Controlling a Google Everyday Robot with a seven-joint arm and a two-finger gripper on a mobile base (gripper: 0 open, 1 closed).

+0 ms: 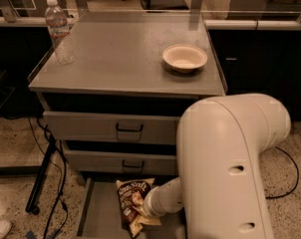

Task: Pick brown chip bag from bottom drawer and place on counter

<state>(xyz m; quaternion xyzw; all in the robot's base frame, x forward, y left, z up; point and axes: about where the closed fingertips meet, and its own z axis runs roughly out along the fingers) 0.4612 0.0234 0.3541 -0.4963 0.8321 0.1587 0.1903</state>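
Note:
The brown chip bag (131, 199), dark brown with tan ends and white lettering, hangs tilted over the open bottom drawer (98, 218), the low grey tray at the foot of the cabinet. My gripper (142, 214) is at the bag's lower right edge, shut on it, and holds it a little above the drawer floor. My white arm (230, 168) fills the lower right and hides the drawer's right side. The grey counter (120, 54) is the cabinet's flat top.
A clear water bottle (59, 31) stands at the counter's left edge. A cream bowl (185, 58) sits at its right. Two shut drawers with black handles (129, 128) lie above the open one. Black cables and a stand leg (43, 178) are on the floor at the left.

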